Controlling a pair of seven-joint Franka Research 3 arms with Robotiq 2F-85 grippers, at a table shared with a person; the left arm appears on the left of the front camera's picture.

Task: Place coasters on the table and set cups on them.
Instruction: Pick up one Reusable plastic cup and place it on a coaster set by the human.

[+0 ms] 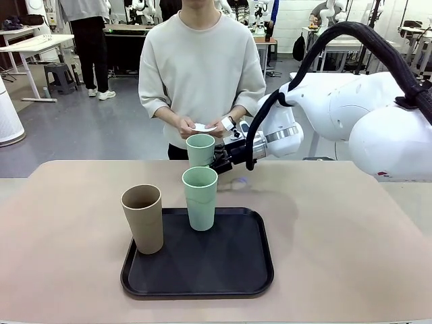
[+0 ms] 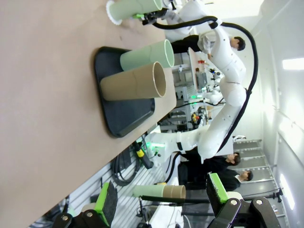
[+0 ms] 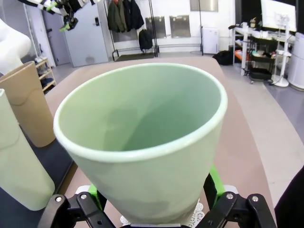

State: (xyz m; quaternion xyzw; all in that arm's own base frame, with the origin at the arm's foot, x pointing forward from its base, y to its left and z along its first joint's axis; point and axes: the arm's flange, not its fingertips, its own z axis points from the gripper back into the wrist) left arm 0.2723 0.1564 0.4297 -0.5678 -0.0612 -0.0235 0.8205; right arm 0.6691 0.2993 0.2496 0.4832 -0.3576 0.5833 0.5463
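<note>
**A:** Where are we finding the far pale mint-green tapered tumbler (image 1: 200,149)?

**B:** We are seeing it sitting upright on a white lacy paper coaster (image 3: 200,210) on the beige desk (image 1: 337,236), just beyond the black rounded tray (image 1: 246,273). The right fingers (image 3: 214,183) are straddling it, one on each side.

**A:** Are we gripping it or letting go?

**B:** We are not gripping it; the right fingers are fully open (the green pads are lying close to its wall even so). Its long axis is running vertical, so we are judging that any retreat should go level, back toward the right arm's side, without nudging it.

**A:** And the left fingers (image 2: 105,203)?

**B:** They are hanging apart and empty, well off. The tan-brown tumbler (image 1: 142,218) is standing on the tray's left side, which we are judging nearer them, with the second mint tumbler (image 1: 200,198) beside it.
</note>
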